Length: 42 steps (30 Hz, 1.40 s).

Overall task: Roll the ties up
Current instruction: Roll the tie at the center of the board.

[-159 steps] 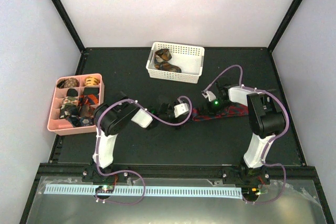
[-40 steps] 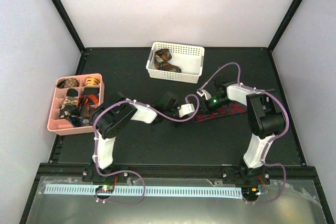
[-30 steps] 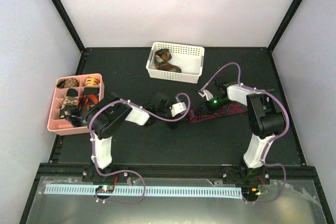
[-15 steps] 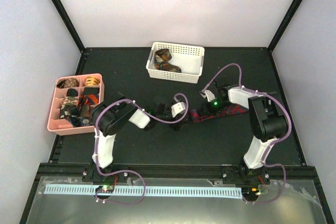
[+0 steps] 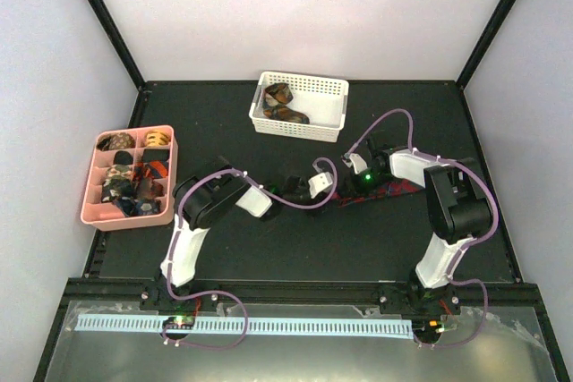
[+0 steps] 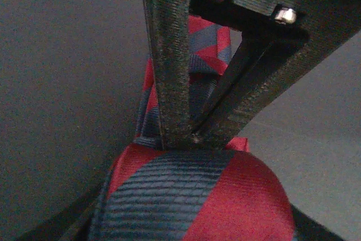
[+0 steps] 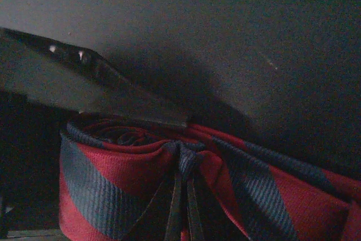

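**Left claw**: partly closed, tips wide apart on either side of the coiled end of the tie. Cannot tell whether fabric is pinched.
**Right claw**: fully closed, just beside the left, against the same coil.
**Risk:** the coil likely springs open or skews if either claw slips on the soft fabric.
**Tie:** red with dark stripes, lying on the surface. Its coil is between the claws, and its long axis trails away beneath the right arm.

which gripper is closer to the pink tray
Left. The left gripper sits at the rolled end of the striped tie, on the side facing the pink tray; the right gripper is just past it, farther right.
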Motion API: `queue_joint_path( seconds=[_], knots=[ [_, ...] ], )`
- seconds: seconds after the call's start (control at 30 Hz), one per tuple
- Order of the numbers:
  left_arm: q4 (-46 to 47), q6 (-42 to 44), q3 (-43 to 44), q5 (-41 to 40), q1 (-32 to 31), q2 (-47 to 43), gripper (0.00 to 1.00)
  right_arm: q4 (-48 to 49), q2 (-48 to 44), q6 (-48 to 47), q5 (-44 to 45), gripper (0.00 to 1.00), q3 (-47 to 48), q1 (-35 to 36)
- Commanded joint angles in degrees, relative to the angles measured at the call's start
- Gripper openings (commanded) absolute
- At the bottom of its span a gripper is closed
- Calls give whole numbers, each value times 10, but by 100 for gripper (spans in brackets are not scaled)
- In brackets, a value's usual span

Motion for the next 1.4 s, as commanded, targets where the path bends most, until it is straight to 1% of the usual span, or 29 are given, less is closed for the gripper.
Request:
queue_joint_path(
  seconds=[0.0, 0.03, 0.1, 0.2, 0.23, 0.33, 0.47, 0.57, 0.7, 0.77, 0.8, 0.87, 0.9, 0.93, 0.97, 1.0, 1.13, 1.17, 1.27, 1.3, 1.37],
  knots=[
    [-65, 28, 19, -31, -4, -1, 46, -14, 15, 3, 28, 2, -17, 7],
    [-91, 46, 18, -33, -4, -10, 42, -18, 13, 2, 21, 2, -14, 7],
    [-157, 88, 16, -40, -5, -27, 38, -31, 9, -4, 0, 7, -5, 5],
    [-242, 132, 7, -73, -4, -53, 34, -53, -2, -21, -29, 20, 12, -4],
    [-265, 150, 3, -85, -4, -60, 34, -59, -6, -25, -38, 27, 17, -9],
    [-314, 173, -7, -102, -2, -71, 33, -75, -22, -36, -72, 41, 29, -21],
    [-340, 180, -7, -103, -2, -75, 34, -69, -35, -24, -140, 56, 22, -22],
    [-346, 180, -4, -101, -2, -75, 34, -55, -28, -3, -162, 57, 23, -16],
    [-352, 183, 1, -99, -2, -71, 34, -46, -11, 4, -158, 55, 30, -1],
    [-358, 183, 7, -100, -2, -67, 35, -43, -3, 4, -152, 51, 31, 5],
    [-359, 183, 7, -101, -2, -66, 35, -41, 1, 4, -146, 45, 32, 6],
    [-358, 185, 8, -100, -2, -65, 35, -46, 9, 2, -121, 27, 34, 6],
    [-357, 186, 8, -100, -2, -65, 35, -48, 12, -2, -110, 20, 35, 5],
    [-357, 185, 9, -100, -2, -64, 35, -50, 14, -3, -101, 14, 34, 5],
    [-357, 185, 10, -101, -2, -64, 35, -50, 14, -4, -94, 10, 33, 5],
    [-356, 184, 11, -100, -2, -64, 36, -50, 14, -5, -88, 3, 31, 4],
    [-351, 183, 10, -99, -2, -64, 38, -46, 13, -2, -62, 2, 25, 0],
    [-347, 182, 11, -98, -2, -65, 42, -47, 14, -1, -56, 2, 24, -2],
    [-323, 173, 5, -86, 5, -76, 60, -54, 23, 0, -34, 1, 20, -12],
    [-306, 166, 0, -76, 8, -83, 67, -59, 28, -1, -25, 2, 20, -16],
    [-273, 151, -4, -67, 13, -94, 75, -68, 35, -2, -6, 2, 17, -20]
  ],
)
